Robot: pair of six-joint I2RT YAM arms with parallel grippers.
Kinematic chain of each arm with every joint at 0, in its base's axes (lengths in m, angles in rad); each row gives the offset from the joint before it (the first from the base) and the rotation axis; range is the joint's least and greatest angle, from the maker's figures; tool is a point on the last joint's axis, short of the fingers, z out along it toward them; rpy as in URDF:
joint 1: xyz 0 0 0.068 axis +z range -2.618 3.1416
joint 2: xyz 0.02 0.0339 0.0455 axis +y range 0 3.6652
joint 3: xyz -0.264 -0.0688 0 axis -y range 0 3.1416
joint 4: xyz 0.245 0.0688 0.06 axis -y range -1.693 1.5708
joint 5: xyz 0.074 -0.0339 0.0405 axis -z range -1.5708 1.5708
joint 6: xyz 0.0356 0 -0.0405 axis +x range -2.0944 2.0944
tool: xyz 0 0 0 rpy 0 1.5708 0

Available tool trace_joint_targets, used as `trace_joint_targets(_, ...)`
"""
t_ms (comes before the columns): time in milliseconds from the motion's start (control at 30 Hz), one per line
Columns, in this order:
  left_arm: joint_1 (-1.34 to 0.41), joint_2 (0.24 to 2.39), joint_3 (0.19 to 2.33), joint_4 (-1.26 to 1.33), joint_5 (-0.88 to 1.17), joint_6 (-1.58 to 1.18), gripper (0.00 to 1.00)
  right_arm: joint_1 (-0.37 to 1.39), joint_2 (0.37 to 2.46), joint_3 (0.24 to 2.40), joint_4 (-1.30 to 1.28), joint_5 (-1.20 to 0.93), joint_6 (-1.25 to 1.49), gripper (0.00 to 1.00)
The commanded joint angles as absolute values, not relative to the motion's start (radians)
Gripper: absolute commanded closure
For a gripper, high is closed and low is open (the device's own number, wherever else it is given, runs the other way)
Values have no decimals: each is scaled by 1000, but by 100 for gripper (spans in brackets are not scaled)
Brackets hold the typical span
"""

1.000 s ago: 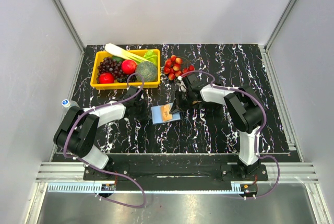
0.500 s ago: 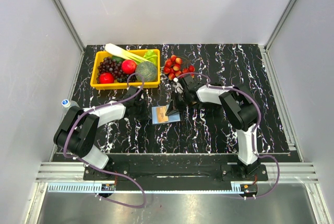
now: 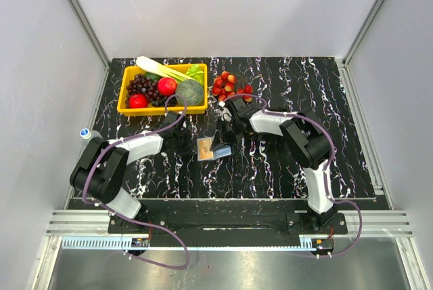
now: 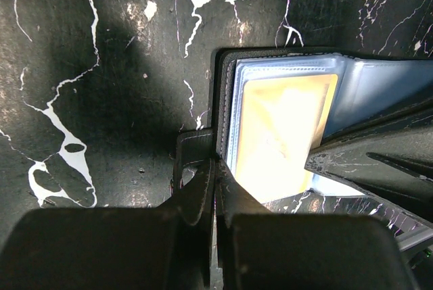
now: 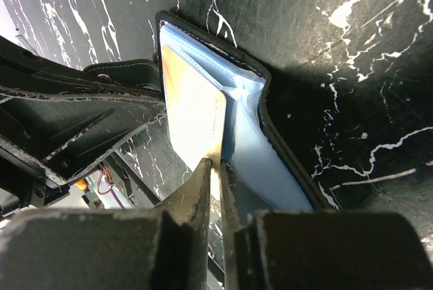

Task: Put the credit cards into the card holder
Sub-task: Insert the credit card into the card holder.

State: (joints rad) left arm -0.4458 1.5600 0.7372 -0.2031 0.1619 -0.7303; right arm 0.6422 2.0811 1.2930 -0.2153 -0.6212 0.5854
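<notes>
- Credit card [image 5: 194, 107]: thin, tan-orange; leading part lies against the light-blue inner page of the card holder [image 5: 252, 142], trailing edge nipped by R gripper [image 5: 215, 168]. Under the clear sleeve or only on top of it: cannot tell.
- Card holder: black outside, open on the table [image 3: 325, 101] approx. mid-front, between the two arms; clasp tab [image 4: 193, 149] sticks out at one edge.
- R gripper: closed on the card edge, jaws nearly together w/ only the card between.
- L gripper [image 4: 215, 185]: closed tight, tips at the holder's edge by the tab. Seems to pin the cover flat; pinching vs. just pressing not clear.
- Step in hand (judgement): feeding the card into the sleeve pocket.
- To do well: card flat & square to the pocket mouth, low angle along the page, slow push so the thin card doesn't buckle. L side holds the holder down vs. sliding or folding shut. Release only once most of the card is seated.
- Risk: card riding over the sleeve, not into it; holder dragging w/ the push.
- Surrounds: yellow basket [image 3: 149, 109] of produce & red fruit [image 3: 229, 86] at far side, well apart, no part in this step.
</notes>
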Motion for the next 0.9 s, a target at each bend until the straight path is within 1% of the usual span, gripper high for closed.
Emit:
trace_joint_targets(0,-449,1588,712,-160,166,-730,100,678,2088,1325,-230,-634,594,83)
trace_joint_targets(100,-449,1582,710,-169,155,-730,100,670,2056,1321,-255,-572,580,77)
trace_joint_targets(133,-449,1578,710,-172,150,-730,100,663,2034,1316,-264,-551,577,73)
trace_joint_targets(267,-449,1568,716,-175,150,-723,100,591,1955,1279,-264,-492,577,67)
trace_joint_targets(367,-449,1566,726,-175,156,-710,100,540,1899,1273,-259,-511,560,64)
trace_joint_targets(567,-449,1563,742,-176,176,-689,100,445,1793,1285,-288,-526,542,63)
trace_joint_targets(633,-449,1554,750,-175,189,-684,100,407,1744,1287,-314,-477,522,62)
trace_joint_targets(733,-448,1545,758,-176,204,-677,100,329,1698,1324,-435,-349,476,56)
trace_joint_targets(867,-449,1545,769,-176,232,-667,100,259,1720,1382,-586,-209,401,56)
